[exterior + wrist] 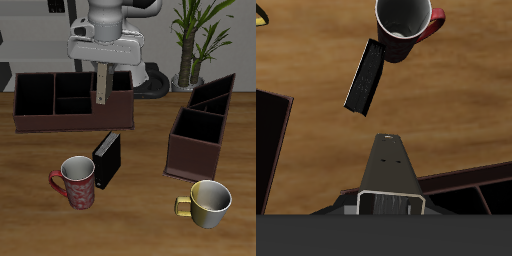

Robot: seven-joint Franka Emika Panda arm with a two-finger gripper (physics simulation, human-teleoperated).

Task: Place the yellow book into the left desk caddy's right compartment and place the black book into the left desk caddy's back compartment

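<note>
My pincer (101, 88) grips the yellow book (101, 86) so its fingertips and top are hidden, the red mug (406, 22) at twelve o'clock from me is cut off by the wrist view's edge, and it hides one corner of the black book (365, 77).

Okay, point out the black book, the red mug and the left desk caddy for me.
black book (107, 160), exterior view, on its black cover.
red mug (79, 184), exterior view, on its outer wall.
left desk caddy (193, 158), exterior view, on its squarish front face.

Wooden table (140, 215), potted plant (195, 35) behind
</note>
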